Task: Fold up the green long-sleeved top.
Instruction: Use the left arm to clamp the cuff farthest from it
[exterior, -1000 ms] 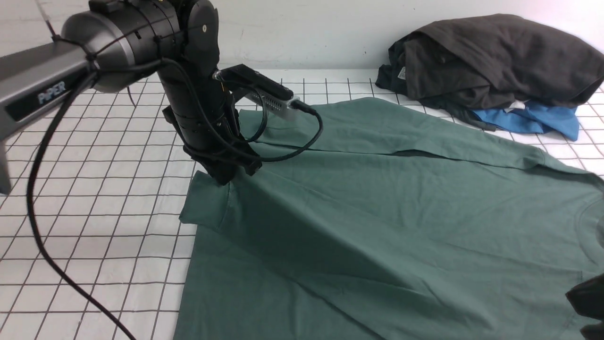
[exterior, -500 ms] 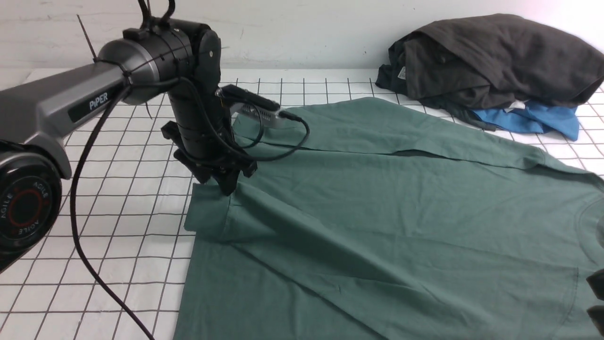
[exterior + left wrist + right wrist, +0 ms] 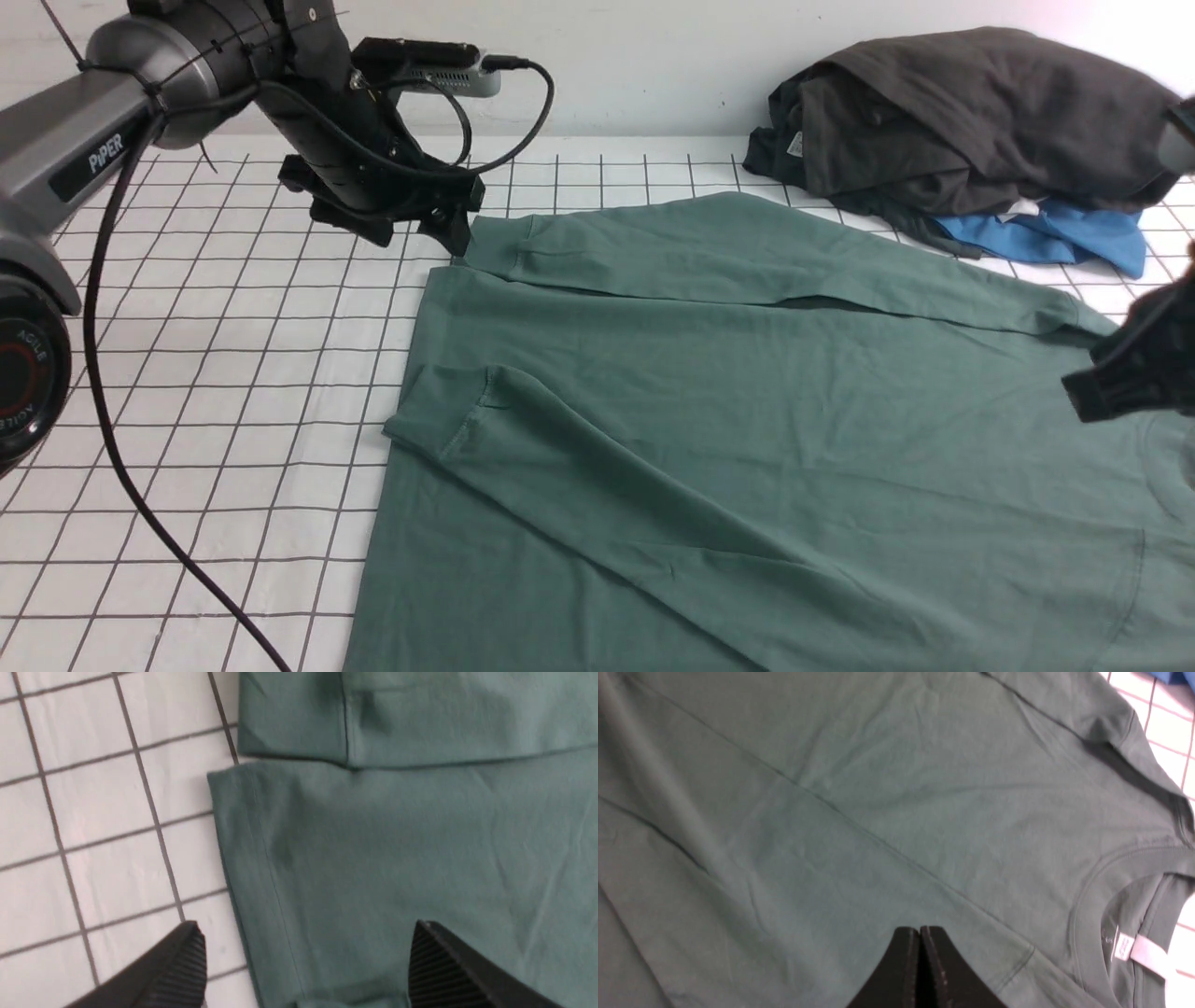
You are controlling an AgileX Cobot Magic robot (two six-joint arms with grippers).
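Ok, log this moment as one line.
left gripper: open, empty | right gripper: shut, empty | green top: flat, near sleeve laid across body

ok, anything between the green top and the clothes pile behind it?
Only a thin strip of bare gridded table, seen in the front view, separates the green top from the clothes pile.

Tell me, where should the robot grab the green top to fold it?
Probably the hem, near its far corner. Come from the robot's left with the open left fingers: that edge lies flat and free on the table, and both sleeves already lie across the top.
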